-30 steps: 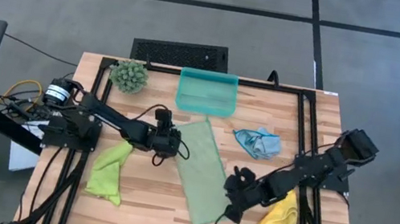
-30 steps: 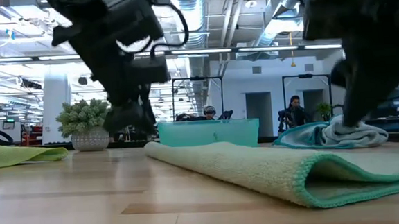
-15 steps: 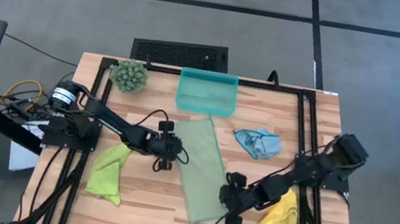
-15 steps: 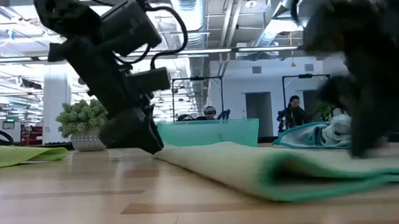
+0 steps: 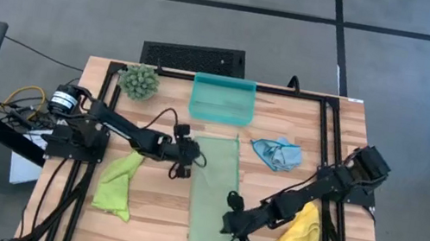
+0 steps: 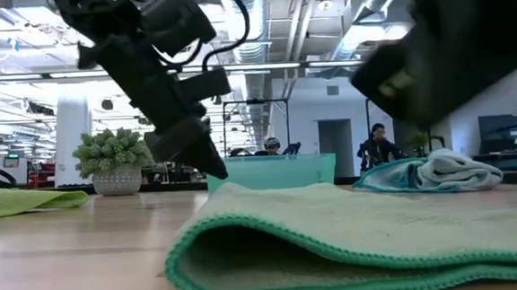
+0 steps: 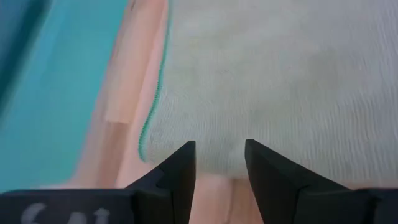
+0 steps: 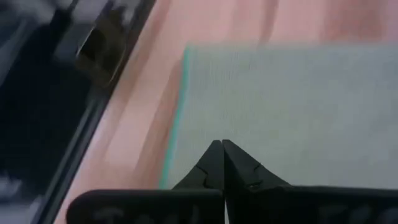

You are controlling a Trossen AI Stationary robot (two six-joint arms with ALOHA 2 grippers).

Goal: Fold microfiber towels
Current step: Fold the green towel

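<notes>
Four towels — one tray, two arms

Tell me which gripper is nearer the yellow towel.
Right. The right gripper sits at the sage towel's near right edge, just left of the yellow towel. The left gripper is across the sage towel, at its far left corner.

The wooden surface carries a teal tray at the middle of its far edge and a spiky plant ball near the far left corner. A pale sage towel lies folded at centre, a lime green one near the left edge, a light blue one right of centre, and a yellow one near the right corner.
</notes>
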